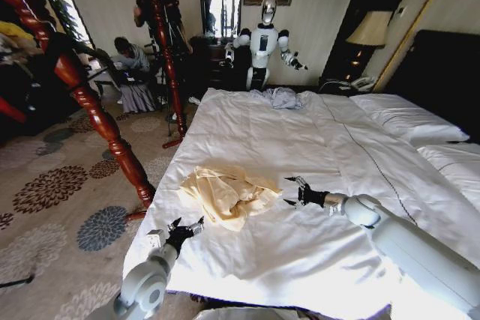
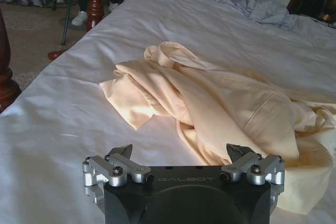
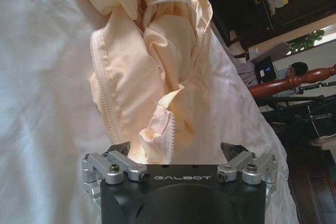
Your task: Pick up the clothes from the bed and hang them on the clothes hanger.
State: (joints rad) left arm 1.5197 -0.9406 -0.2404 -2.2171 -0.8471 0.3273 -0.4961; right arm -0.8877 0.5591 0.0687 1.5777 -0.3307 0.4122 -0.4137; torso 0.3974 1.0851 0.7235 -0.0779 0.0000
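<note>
Black-bodied with silver finger links, the right gripper [image 1: 294, 190] hovers low over the white duvet with its jaws spread wide and nothing between them, its fingertips just beside the near right edge of the cream-yellow garment [image 1: 229, 192]. From the right wrist view, that gripper [image 3: 178, 149] faces a fold of the garment [image 3: 142, 72] where a pale zipper band runs along the cloth, the nearest bunch of fabric lying between the spread fingers [image 3: 118, 150] without being pinched.

On the other side, the left gripper [image 1: 184, 228] sits above the bed's near left edge, also spread wide and empty, near the garment's lower edge but not touching it. Its wrist view shows the gripper [image 2: 181, 153] pointed at the crumpled garment [image 2: 220, 106], which lies in a wrinkled heap with a hood-like fold uppermost.

The bed [image 1: 300, 140] stretches away under a white duvet with a thin dark stitched line; white pillows [image 1: 409, 118] rest at its right by the dark headboard. A grey-lavender garment [image 1: 283, 97] lies at the far edge, well apart from the cream one. A reddish wooden post [image 1: 97, 110] stands on the patterned carpet to the left.
</note>
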